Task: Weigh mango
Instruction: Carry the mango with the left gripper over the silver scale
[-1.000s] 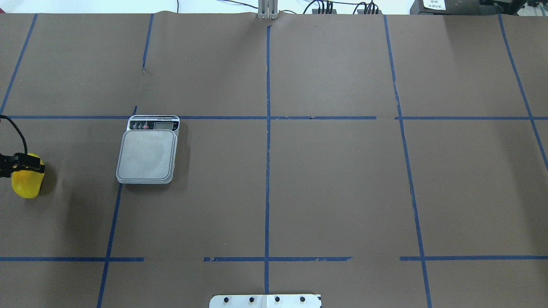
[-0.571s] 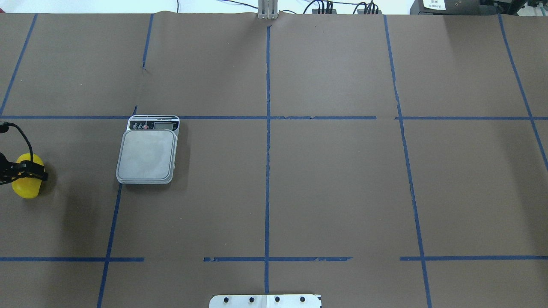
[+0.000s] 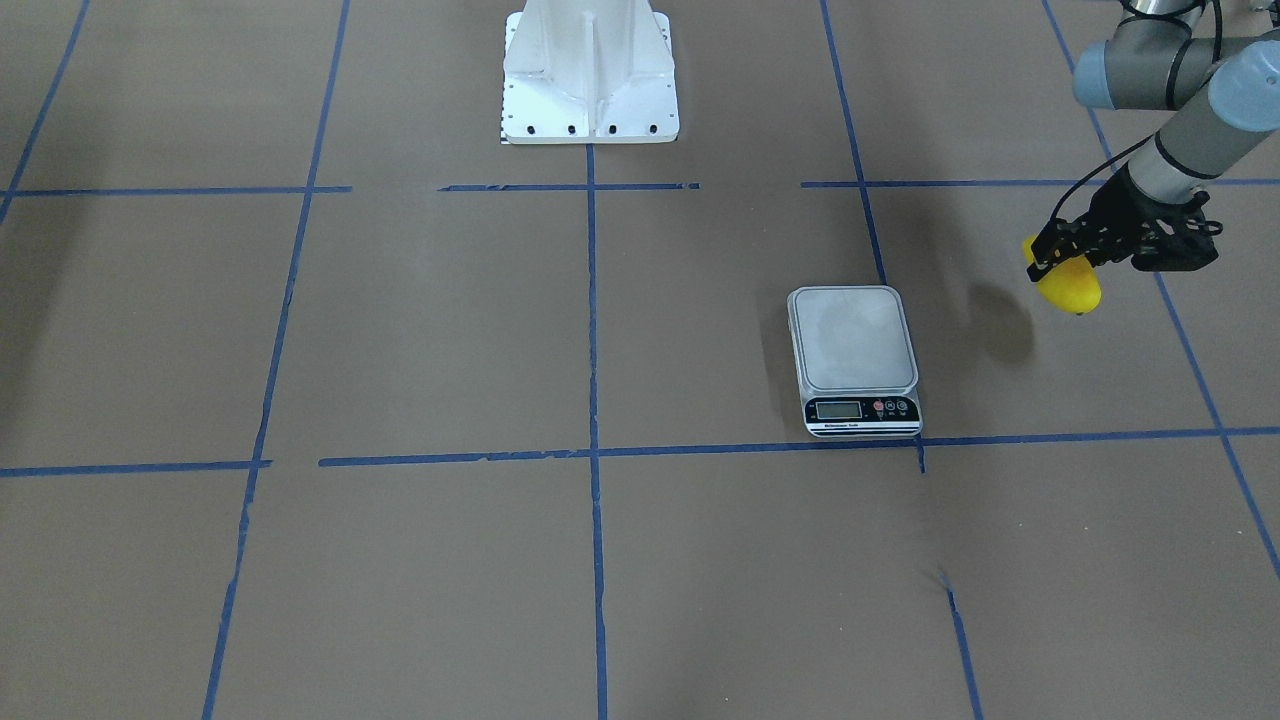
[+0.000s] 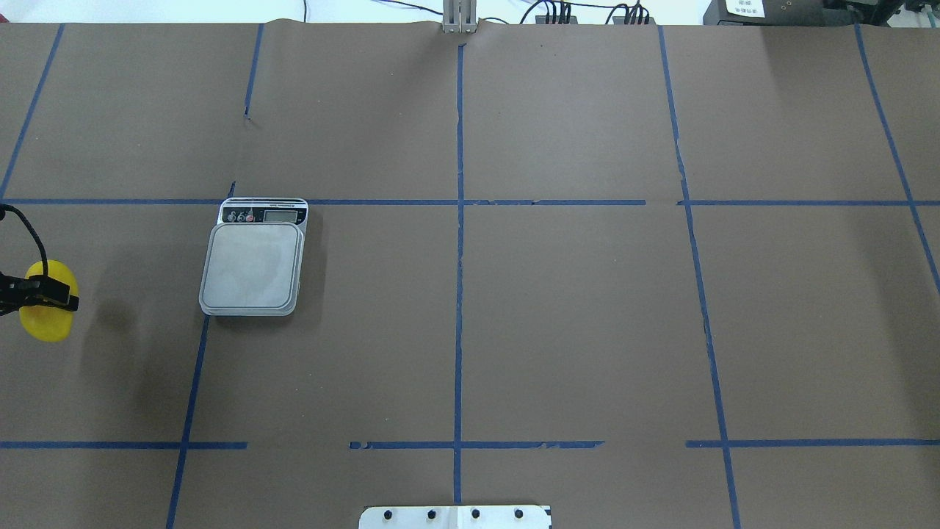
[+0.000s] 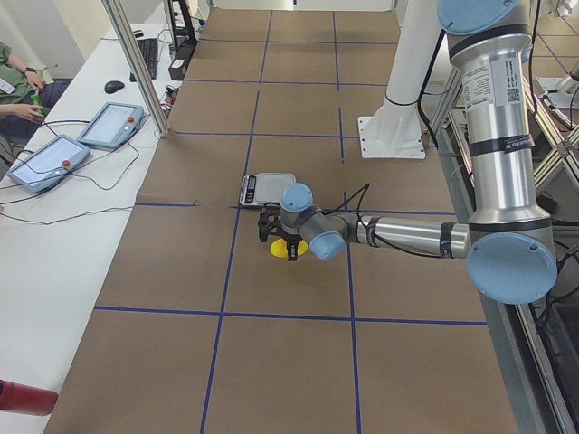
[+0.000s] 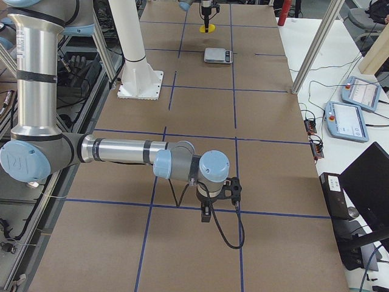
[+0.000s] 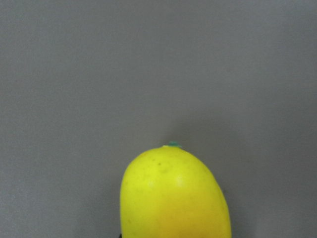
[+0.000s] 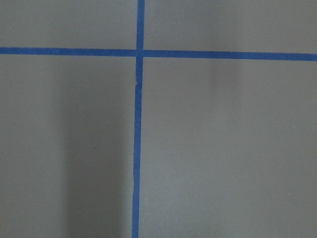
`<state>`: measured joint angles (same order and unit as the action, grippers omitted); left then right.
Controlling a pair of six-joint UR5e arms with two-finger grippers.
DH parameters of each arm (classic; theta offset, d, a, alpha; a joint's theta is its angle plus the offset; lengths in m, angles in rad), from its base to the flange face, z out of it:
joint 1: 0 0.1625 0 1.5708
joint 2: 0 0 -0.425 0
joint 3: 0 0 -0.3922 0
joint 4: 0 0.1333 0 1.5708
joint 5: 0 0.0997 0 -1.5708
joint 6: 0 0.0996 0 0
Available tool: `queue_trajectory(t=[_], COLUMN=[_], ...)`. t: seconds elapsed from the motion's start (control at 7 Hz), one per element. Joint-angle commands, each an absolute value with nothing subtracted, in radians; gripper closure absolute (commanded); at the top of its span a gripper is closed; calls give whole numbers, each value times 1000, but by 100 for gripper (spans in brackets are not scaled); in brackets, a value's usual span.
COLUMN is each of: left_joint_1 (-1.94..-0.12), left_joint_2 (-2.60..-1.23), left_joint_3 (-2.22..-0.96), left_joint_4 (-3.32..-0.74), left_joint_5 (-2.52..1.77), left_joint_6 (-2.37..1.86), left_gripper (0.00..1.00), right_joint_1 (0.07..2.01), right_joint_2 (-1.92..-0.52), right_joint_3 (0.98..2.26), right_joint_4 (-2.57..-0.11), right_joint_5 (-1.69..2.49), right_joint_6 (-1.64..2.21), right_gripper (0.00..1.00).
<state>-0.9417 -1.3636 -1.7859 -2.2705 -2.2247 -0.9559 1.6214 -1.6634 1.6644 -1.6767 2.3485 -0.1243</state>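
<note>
The mango (image 4: pixel 45 322) is bright yellow and hangs at the table's far left edge in the overhead view. My left gripper (image 4: pixel 50 293) is shut on its upper part and holds it above the paper; its shadow lies apart to the right. It also shows in the front view (image 3: pixel 1070 287) under the left gripper (image 3: pixel 1058 252), and in the left wrist view (image 7: pixel 173 198). The scale (image 4: pixel 252 266) stands empty to the right of the mango, but to its left in the front view (image 3: pixel 852 350). My right gripper (image 6: pixel 206 210) shows only in the exterior right view; it is open.
Brown paper with blue tape lines (image 4: pixel 459 294) covers the table. The robot's white base (image 3: pixel 590 80) stands at the near middle. Tablets and cables (image 5: pixel 54 154) lie on the side bench beyond the table's far edge.
My left gripper closed on the mango and raised it off the paper. The mango's shadow has moved away to the right. The scale has not moved.
</note>
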Motion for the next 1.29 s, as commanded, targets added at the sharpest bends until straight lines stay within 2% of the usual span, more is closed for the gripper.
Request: queue_trajectory(t=[0.0,0.14,0.43,0.71,1.14], left_joint_1=[-1000,-1018,-1035,-1017,-862], left_joint_2=[-1359,-1394,-1622,-1864,-1939], left_joint_3=[-1951,-1983,-1983,-1889,-1786], left_joint_4=[-2078,-1977,-1710,-1568,-1586], left_joint_5=[-2305,-2306,-2296,-2251,-2163], left_joint_6=[-905,-894,-894,-908,-946], left_gripper=[100,100,100,100,100], right_joint_1=[1621,1621,1621,1621,1621], right_joint_2=[-1663,-1663,-1663,-1663,-1663], right_joint_3=[1664,1664,1664,1664,1664], right_joint_4=[-1677,-1678,-1678,-1678,-1678], right_joint_5=[2349,2349,2349,2349,2349], right_joint_6=[-124,-124,-124,-124,-124], right_gripper=[0,0,0,0,0])
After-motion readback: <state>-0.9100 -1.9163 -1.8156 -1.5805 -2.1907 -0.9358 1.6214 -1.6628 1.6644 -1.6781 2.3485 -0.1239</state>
